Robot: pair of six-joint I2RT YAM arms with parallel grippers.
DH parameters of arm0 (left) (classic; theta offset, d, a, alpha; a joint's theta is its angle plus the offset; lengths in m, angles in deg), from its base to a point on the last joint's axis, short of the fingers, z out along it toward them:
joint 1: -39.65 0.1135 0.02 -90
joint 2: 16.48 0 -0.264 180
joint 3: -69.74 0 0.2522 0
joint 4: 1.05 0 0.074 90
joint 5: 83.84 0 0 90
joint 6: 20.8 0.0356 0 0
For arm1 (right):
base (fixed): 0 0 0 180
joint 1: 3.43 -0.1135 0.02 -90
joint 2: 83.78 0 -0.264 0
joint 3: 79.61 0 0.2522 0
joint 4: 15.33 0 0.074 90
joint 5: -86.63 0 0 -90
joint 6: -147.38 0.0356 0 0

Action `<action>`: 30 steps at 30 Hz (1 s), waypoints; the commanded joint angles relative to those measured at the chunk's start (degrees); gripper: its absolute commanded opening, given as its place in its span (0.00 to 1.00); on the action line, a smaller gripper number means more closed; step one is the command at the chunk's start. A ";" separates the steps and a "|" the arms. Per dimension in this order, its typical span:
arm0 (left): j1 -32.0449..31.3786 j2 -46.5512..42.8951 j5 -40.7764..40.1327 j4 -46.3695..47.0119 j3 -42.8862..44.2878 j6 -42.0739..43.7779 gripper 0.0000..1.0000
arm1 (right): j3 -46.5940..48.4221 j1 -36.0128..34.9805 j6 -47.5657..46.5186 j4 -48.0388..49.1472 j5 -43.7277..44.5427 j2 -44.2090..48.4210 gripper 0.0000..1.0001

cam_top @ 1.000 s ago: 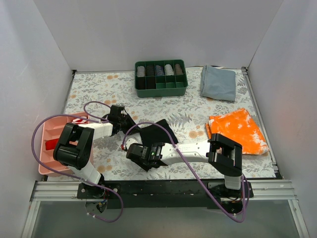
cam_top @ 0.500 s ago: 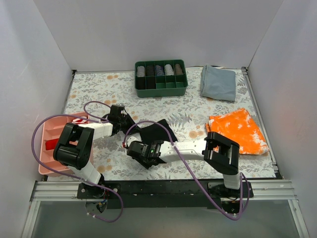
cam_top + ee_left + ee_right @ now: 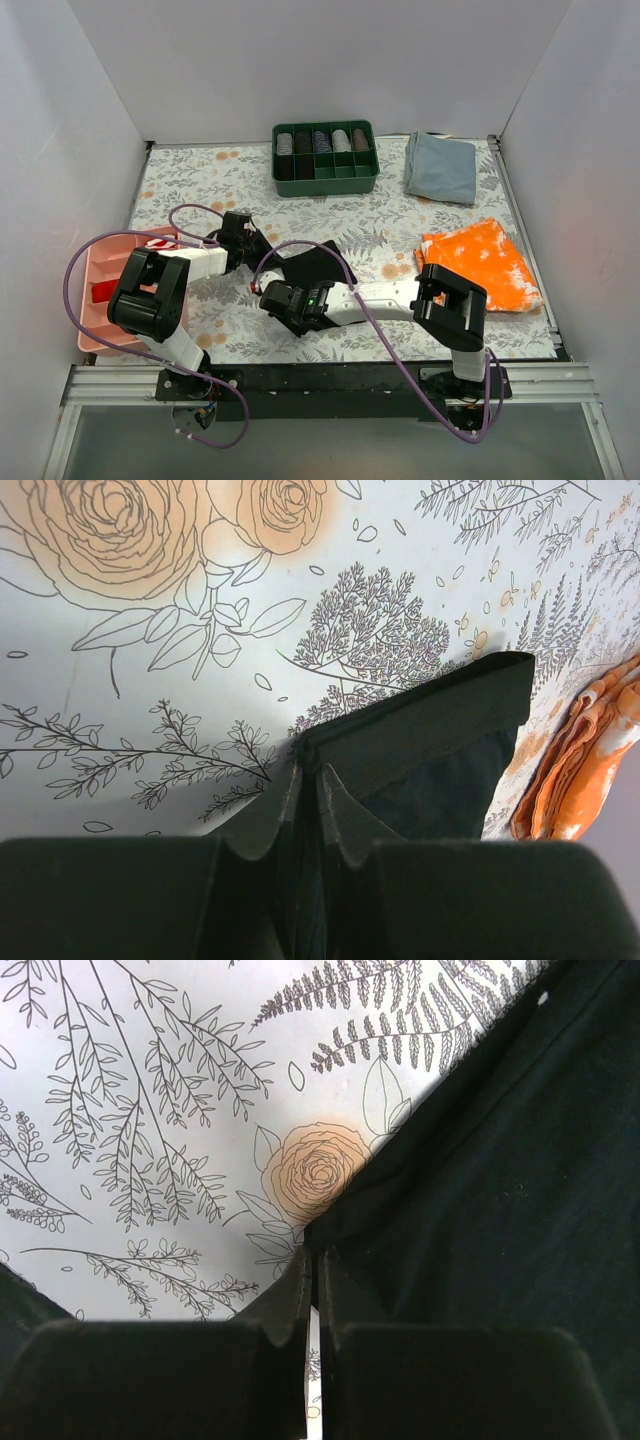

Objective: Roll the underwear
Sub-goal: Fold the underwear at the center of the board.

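Left wrist view: left gripper (image 3: 305, 785) pinches underwear (image 3: 440, 745) corner, right gripper (image 3: 316, 1265) clamps another edge, likely to start rolling

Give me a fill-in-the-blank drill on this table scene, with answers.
The left tool and right tool both pinch the ___ underwear.
The patterned cloth is ___ and white.
The pink tray lies on the robot's ___ side.
Rolled items fill the ___ tray.
Missing: black, orange, left, green.
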 commanded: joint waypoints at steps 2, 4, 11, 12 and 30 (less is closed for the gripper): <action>-0.23 -2.85 -3.79 -3.35 -0.10 -0.03 0.00 | -4.15 1.14 0.36 1.77 -2.62 4.37 0.01; -0.14 -4.08 -5.29 -5.27 -0.10 -0.29 0.00 | -5.99 1.58 0.63 3.70 -4.99 7.97 0.01; 0.73 -9.53 -10.39 -10.91 -0.98 -0.38 0.00 | -11.70 3.95 2.82 9.41 -12.19 17.20 0.01; 0.74 -10.32 -10.74 -11.43 -1.07 -0.29 0.00 | -12.15 4.05 3.09 9.86 -13.51 18.43 0.01; 0.39 -16.92 -9.96 -21.37 2.80 0.50 0.00 | -22.34 9.58 8.01 19.61 -24.50 26.17 0.01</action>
